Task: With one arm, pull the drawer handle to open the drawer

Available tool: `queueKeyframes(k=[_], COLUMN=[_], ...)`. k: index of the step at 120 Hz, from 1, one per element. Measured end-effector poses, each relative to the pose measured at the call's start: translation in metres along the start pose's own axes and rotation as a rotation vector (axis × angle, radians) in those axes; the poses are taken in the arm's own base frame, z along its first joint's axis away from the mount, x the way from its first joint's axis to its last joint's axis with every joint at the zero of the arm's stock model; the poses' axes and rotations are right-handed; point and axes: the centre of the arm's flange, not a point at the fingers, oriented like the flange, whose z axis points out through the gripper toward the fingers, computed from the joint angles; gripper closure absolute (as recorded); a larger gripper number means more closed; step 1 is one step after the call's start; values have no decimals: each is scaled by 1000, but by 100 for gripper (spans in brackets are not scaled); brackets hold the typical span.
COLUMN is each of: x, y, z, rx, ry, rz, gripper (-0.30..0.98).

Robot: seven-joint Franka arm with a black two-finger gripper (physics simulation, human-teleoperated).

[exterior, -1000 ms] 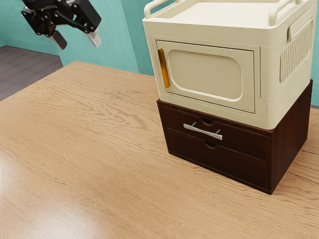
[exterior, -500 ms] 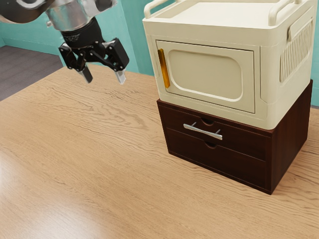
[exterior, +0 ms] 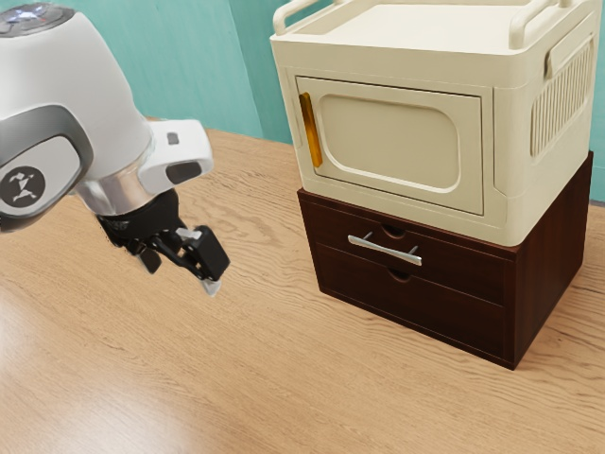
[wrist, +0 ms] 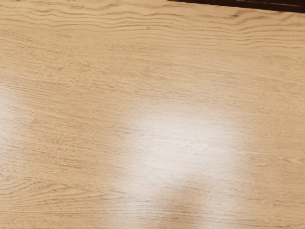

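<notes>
My gripper (exterior: 181,278) is open above the table in the exterior view, its fingers spread with only air between them. It stands apart from the dark brown drawer unit (exterior: 416,317), toward the exterior view's left. A silver bar handle (exterior: 385,250) is fixed across the upper drawer (exterior: 336,227), whose front sits flush in the unit. Below is a second drawer front with a notch in its upper edge. In the wrist view, a dark edge of the drawer unit (wrist: 238,4) borders the wood.
A cream cabinet (exterior: 392,142) with an orange door handle (exterior: 310,130) rests on top of the drawer unit. The wooden table (exterior: 255,378) spreads beneath my hand and in front of the unit. Teal walls (exterior: 189,66) rise behind.
My hand has come down from the exterior view's upper left, first rightward, then lower toward the table, and more of the arm has entered. The drawer unit and its handle have stayed put.
</notes>
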Motion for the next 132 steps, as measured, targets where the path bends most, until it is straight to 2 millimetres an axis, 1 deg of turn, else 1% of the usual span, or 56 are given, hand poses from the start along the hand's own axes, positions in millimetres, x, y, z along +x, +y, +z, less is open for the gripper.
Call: queueKeyframes(k=[10,18,28,35,40,52,64,72,84,96,102,115,132], x=[2,3,-4,-9,-15,-26,-30,-31,-20,-4,3,19,33], y=[7,19,29,37,42,47,55,67,84,97,100,111,118], z=[-1,-2,3,6,5,-2,-4,0,14,26,28,41,52], rx=[-3,-12,-12,-15,-21,-30,-72,-85,-81,-65,-57,-75,-70], ry=[50,82,62,50,50,72,98,108,126,182,220,285,349], rz=[126,241,386,522,625,841,1052,1181,1329,1414,1432,1448,1468], gripper=[0,0,0,0,0,0,0,0,0,0,0,0,0])
